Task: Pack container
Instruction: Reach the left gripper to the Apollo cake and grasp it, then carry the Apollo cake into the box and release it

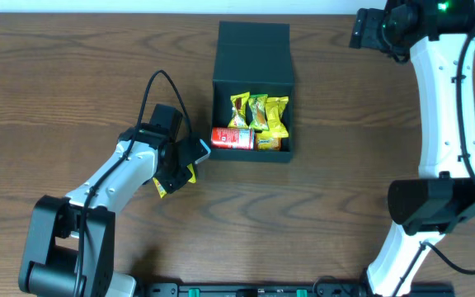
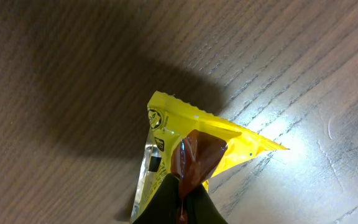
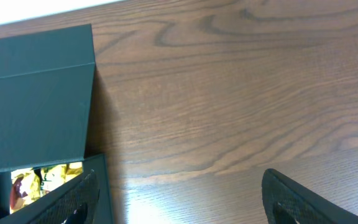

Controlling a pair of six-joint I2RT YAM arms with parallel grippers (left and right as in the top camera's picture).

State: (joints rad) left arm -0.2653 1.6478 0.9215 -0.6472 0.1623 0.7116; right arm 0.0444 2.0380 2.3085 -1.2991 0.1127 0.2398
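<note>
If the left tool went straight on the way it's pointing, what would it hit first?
Likely the table: the left tool holds a yellow packet pointing at the wood, nothing showing between; height unclear.

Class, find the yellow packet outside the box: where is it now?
Overhead view: the yellow packet is pinched in the left gripper, left of the container at its front corner.

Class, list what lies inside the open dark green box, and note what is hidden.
Inside the container: a red can lying on its side, at least three yellow packets beside it. Whatever lies beneath them is covered.
</note>
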